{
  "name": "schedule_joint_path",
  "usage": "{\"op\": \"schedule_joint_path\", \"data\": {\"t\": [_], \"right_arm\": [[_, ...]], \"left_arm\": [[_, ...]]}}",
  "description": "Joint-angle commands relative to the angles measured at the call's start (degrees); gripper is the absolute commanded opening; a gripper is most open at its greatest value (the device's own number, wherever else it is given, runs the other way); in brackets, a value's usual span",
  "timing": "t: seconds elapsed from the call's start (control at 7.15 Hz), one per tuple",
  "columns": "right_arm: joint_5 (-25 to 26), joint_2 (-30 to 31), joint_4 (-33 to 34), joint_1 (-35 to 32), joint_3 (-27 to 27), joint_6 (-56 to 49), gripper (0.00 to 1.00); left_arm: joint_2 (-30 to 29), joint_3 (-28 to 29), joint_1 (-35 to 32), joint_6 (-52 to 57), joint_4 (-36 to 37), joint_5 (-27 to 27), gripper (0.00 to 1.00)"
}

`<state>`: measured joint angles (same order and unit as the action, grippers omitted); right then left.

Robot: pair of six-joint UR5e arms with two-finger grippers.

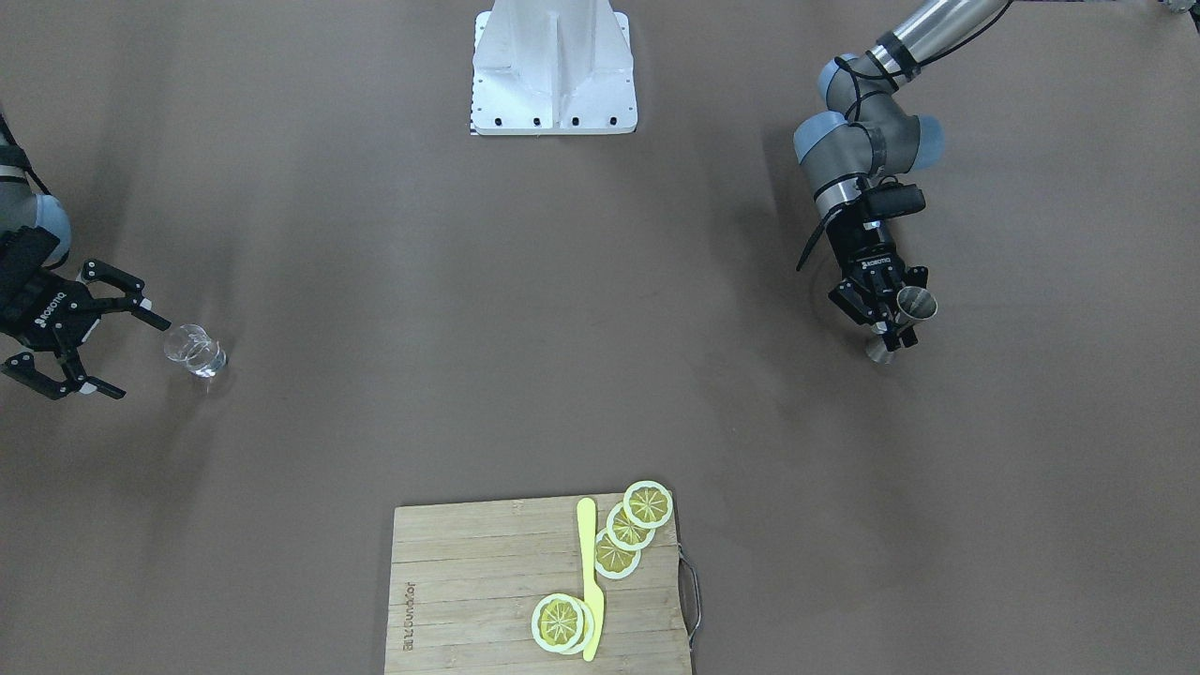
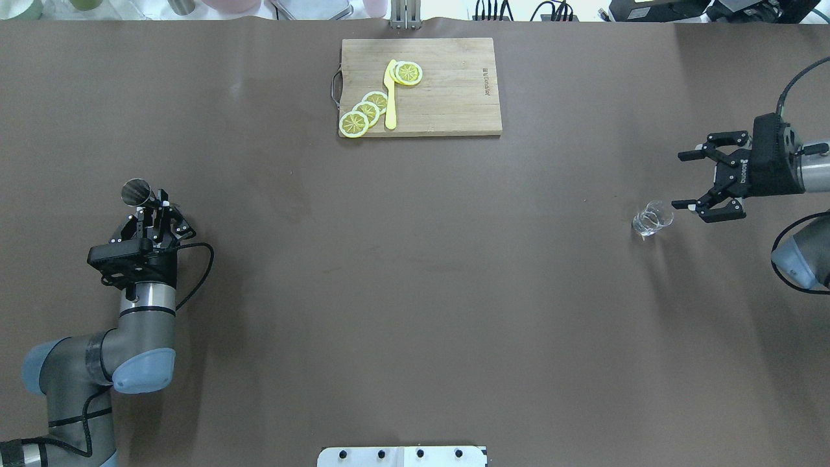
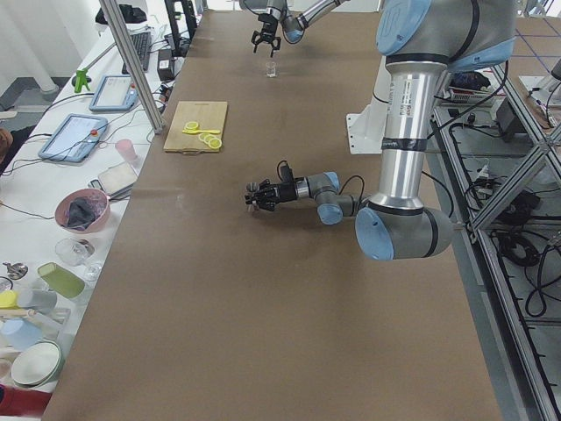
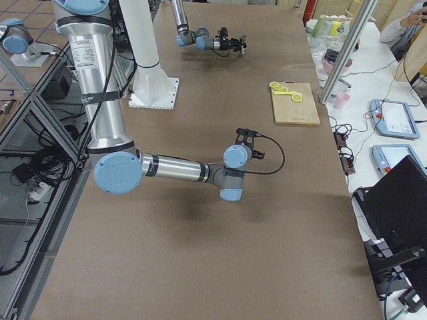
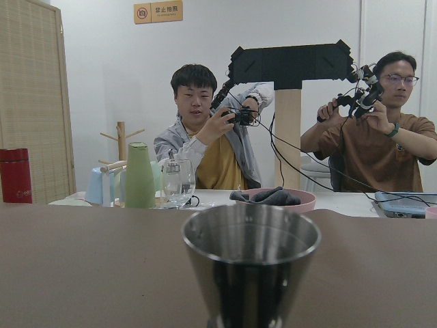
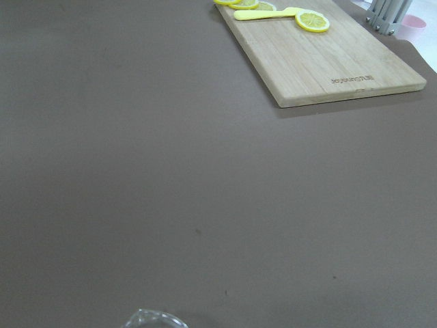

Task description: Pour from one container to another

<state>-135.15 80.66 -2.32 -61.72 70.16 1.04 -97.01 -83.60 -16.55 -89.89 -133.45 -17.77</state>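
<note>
Overhead exterior: jigger (image 2: pixel 137 192) in left pincer (image 2: pixel 157 202)

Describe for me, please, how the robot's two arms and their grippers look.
The left arm and right arm are silver metal tubes with rounded grey joints capped in pale blue; black cables loop at both wrists. The left gripper and right gripper are black, each with two linked fingers, pale tip pads and white lettering on the body.

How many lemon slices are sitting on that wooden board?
5. Three lemon slices overlap in a row near the wooden board's handle edge, beside the yellow knife; two more overlap on the knife's other side, one mostly covered. Others could hide beneath.
</note>
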Motion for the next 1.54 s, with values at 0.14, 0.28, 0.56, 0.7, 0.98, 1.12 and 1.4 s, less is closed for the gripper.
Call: {"op": "schedule_joint_path", "data": {"t": [0.14, 0.28, 0.56, 0.7, 0.98, 1.12, 1.4], "right_arm": [[-1.0, 4.6, 14.8, -2.7, 13.1, 0.0, 0.99], [-0.6, 5.8, 18.5, -3.0, 15.6, -0.1, 1.00], [3.7, 7.8, 25.9, -4.1, 19.1, -0.2, 1.00], [7.3, 8.1, 28.0, -4.5, 19.5, -0.2, 1.00], [15.5, 10.6, 33.6, -4.8, 21.1, -0.2, 1.00], [16.5, 10.7, 37.6, -5.8, 21.2, -0.2, 1.00], [18.0, 10.8, 45.7, -10.1, 21.2, -0.2, 1.00]], "left_arm": [[-0.4, 0.1, 0.3, 0.0, 0.2, 0.2, 0.00], [-0.4, 0.1, 0.3, 0.1, 0.8, 0.2, 0.00], [-0.5, 0.1, 0.3, 0.1, 2.1, 0.2, 0.22], [-0.6, 0.2, 0.4, 0.1, 2.2, 0.3, 0.30], [-0.6, 0.1, 0.6, 0.1, 2.3, 0.4, 0.38], [-0.6, 0.0, 0.6, 0.1, 2.2, 0.5, 0.42], [-0.6, -0.2, 0.6, 0.0, 2.2, 1.2, 0.46]]}}
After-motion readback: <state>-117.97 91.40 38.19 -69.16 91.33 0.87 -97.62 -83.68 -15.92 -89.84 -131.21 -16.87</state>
